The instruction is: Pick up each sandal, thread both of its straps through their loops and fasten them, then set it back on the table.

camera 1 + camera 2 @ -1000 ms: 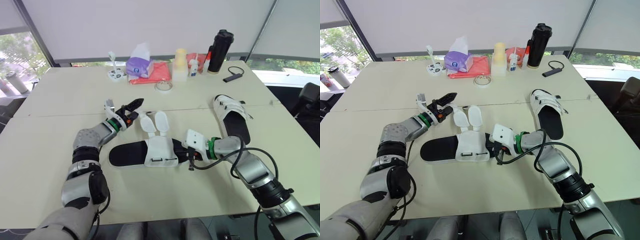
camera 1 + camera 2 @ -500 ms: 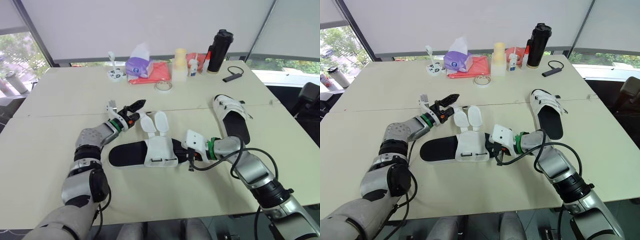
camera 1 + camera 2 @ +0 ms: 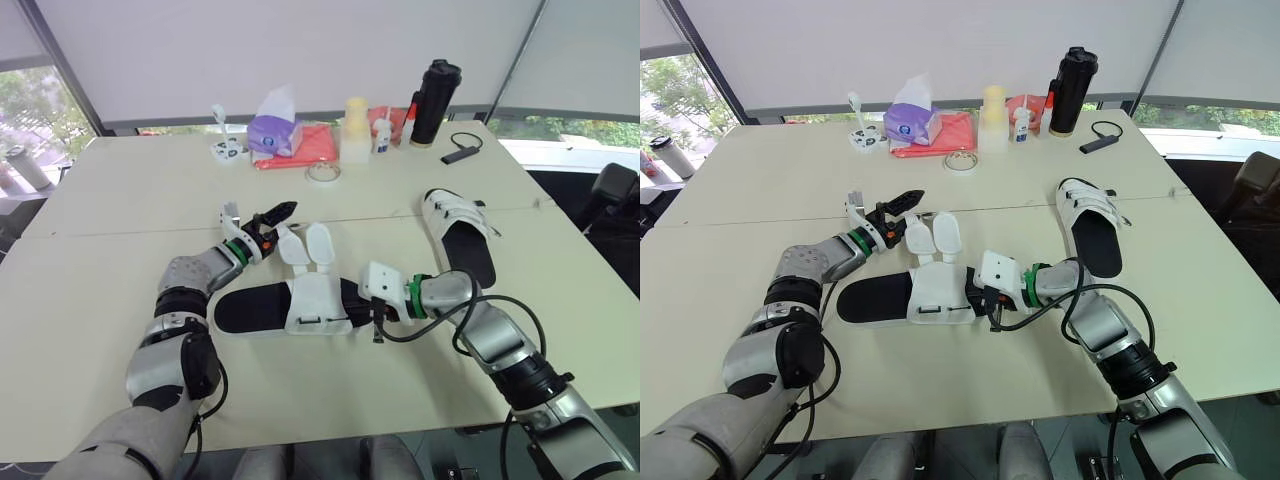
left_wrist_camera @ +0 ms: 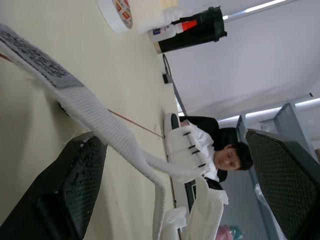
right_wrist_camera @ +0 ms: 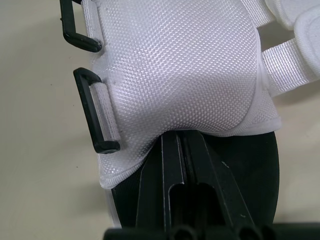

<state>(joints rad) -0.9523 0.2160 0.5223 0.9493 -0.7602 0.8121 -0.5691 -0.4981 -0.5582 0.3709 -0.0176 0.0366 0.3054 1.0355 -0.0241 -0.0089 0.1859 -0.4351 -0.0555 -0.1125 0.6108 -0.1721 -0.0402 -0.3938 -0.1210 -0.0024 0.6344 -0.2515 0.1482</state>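
Observation:
The near sandal [image 3: 290,305] lies on the table [image 3: 120,200], black sole with a white upper. Its two white straps [image 3: 305,246] are undone and spread on the table toward the far side. My left gripper [image 3: 279,213] hovers open just left of the straps; in the left wrist view one strap [image 4: 95,120] runs between its fingers [image 4: 70,195] without being pinched. My right gripper [image 3: 360,308] is shut, its fingers [image 5: 182,165] lying on the black sole with the tips tucked under the white upper [image 5: 175,65]. The second sandal [image 3: 460,235] rests at the right with its straps across.
Along the far edge stand a purple tissue box [image 3: 272,130], a red cloth [image 3: 310,145], a tape roll [image 3: 322,172], a yellow cup stack [image 3: 355,118], a small bottle [image 3: 383,135], a black flask [image 3: 428,90] and a black device [image 3: 462,150]. A person [image 4: 220,150] sits beyond the table.
My left gripper has edged a little closer to the undone straps. The right gripper stays under the upper, and the sandals have not moved.

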